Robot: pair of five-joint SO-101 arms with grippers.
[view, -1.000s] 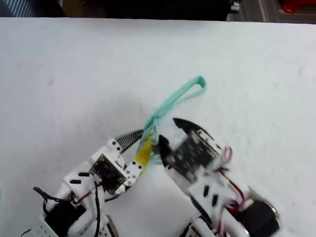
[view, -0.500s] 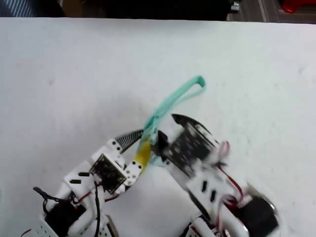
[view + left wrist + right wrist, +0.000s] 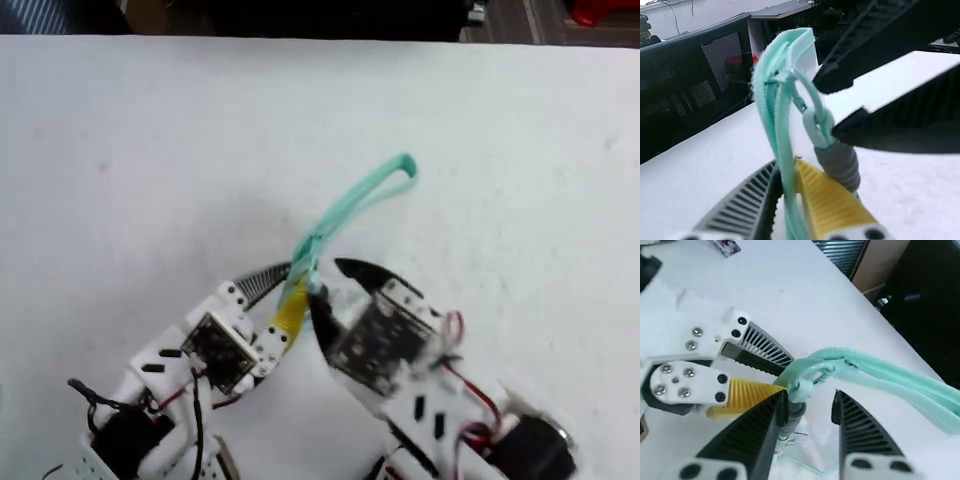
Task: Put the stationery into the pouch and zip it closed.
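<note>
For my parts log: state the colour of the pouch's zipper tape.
Mint green zipper tape; clearest in the left wrist view.

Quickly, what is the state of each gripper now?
Left gripper: closed on the pouch edge.
Right gripper: open around the zipper pull.

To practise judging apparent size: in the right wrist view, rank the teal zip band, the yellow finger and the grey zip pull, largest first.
1. teal zip band
2. yellow finger
3. grey zip pull, partly hidden behind a black finger

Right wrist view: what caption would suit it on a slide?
Open right gripper hovers at the zip pull of a mint pouch clamped by the left gripper.
</note>
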